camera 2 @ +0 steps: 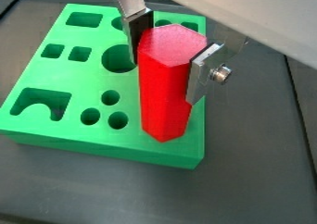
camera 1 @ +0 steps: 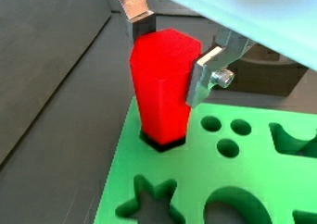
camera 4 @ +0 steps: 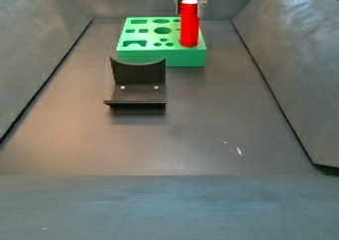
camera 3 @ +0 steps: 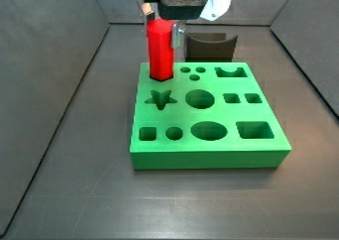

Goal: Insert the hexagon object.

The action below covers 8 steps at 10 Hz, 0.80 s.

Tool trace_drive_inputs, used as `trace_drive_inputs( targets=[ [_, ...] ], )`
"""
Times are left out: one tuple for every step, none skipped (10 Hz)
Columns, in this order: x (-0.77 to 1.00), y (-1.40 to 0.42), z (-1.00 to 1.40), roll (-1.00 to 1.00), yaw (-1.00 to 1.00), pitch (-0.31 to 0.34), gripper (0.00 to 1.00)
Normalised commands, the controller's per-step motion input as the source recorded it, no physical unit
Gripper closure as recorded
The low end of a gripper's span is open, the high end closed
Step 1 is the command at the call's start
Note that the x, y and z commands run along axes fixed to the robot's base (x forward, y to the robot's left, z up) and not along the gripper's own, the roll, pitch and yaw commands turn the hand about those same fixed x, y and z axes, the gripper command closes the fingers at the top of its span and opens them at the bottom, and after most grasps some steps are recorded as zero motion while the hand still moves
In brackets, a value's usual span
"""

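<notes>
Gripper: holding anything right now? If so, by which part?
Yes. The gripper is shut on the red hexagon peg, fingers on opposite sides of its upper end. The peg stands upright, its lower end at a corner hole of the green block.

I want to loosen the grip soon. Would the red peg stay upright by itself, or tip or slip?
The red peg looks rigid and glossy, so probably slippery. It is tall and narrow, so it might tip, and its foot seems not yet seated in the green block. The gripper fingers sit beside its top.
</notes>
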Motion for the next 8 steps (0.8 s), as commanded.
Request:
trace_drive_inputs(
  targets=[
    [0.00,-0.35,-0.24,-0.25,0.15,0.000,1.00],
    [-0.05,-0.21,-0.08,-0.23,0.07,-0.046,1.00],
    [0.00,-0.02,-0.18,-0.26,0.11,0.000,1.00],
    [0.08,0.19,-0.50,-0.34,0.00,0.000,1.00],
    [0.00,0.30,-0.65,-0.28,-0.08,0.000,1.00],
    [0.00,0.31,-0.65,-0.27,-0.09,0.000,1.00],
    [-0.02,0.16,-0.57,-0.27,-0.39,0.000,1.00],
    [0.00,0.23,-0.07,-0.23,-0.11,0.000,1.00]
  ],
)
